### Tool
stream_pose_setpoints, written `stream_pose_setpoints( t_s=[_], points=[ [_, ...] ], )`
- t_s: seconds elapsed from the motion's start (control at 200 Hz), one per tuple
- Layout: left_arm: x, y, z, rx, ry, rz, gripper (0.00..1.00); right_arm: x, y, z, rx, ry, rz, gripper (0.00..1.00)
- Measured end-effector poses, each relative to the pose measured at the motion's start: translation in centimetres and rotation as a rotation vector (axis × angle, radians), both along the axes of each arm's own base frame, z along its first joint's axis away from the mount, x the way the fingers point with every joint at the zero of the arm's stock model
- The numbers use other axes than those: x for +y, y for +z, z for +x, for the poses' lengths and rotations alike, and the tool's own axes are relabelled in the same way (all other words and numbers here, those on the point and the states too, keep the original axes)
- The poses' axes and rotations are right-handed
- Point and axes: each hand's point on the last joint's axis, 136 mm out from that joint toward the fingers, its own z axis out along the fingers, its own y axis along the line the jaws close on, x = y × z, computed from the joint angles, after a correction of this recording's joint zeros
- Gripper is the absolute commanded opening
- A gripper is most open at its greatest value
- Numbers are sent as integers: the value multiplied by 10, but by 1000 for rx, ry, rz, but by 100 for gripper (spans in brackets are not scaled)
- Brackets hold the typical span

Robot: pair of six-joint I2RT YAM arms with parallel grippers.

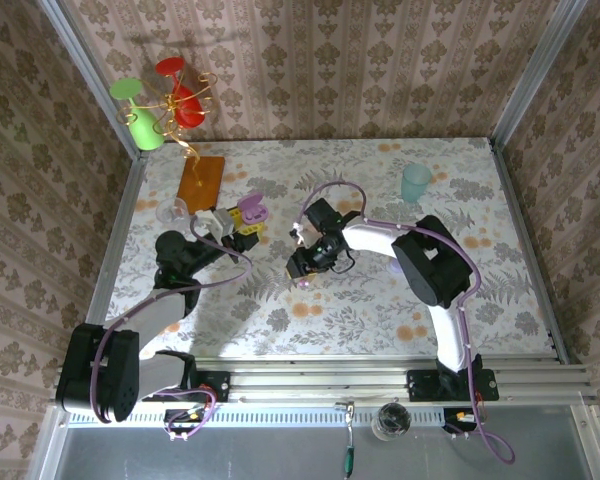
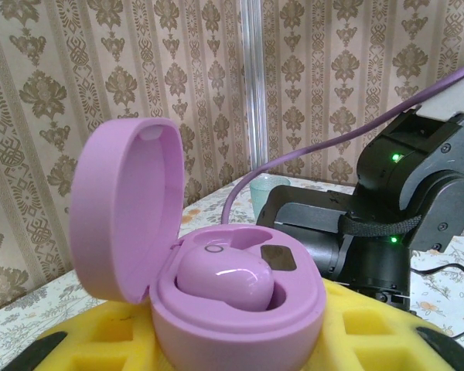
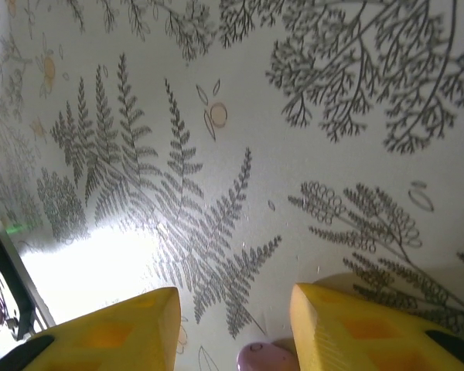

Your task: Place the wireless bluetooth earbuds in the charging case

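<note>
The lilac charging case [image 2: 240, 309] stands open with its lid [image 2: 120, 209] tilted up to the left. One glossy lilac earbud [image 2: 224, 278] sits in its left well, and the well beside it is bare. My left gripper [image 2: 240, 344] is shut on the case between yellow foam pads [image 2: 108, 332]; in the top view it [image 1: 242, 222] holds the case [image 1: 251, 207] left of centre. My right gripper [image 3: 236, 305] is open just above the table, and a second lilac earbud [image 3: 267, 358] lies between its fingers, close to the right finger [image 3: 356, 332]. From above, this gripper [image 1: 302, 270] hovers over that earbud [image 1: 303, 283].
A teal cup [image 1: 416, 183] stands at the back right. An orange-brown board [image 1: 201, 180] and a clear glass [image 1: 172, 212] lie behind my left gripper. Green [image 1: 140, 115] and red [image 1: 180, 95] glasses hang at the back left wall. The table's rail [image 1: 330, 375] runs along the near edge.
</note>
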Motion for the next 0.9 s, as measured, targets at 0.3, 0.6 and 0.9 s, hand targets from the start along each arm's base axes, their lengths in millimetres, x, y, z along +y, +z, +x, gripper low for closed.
stream_pose_setpoints(
  t_s=[0.3,0.6,0.9],
  points=[
    [0,0,0,0,-1,0,32,-11,-1,-18,15,26,-9,42],
    [-4,-5,0,16,-14,4,32,-16,-3,-23,28,22,-22,35],
    [-6,-1,0,6,-23,3,32,-18,-7,-23,51,-15,-47,26]
  ],
)
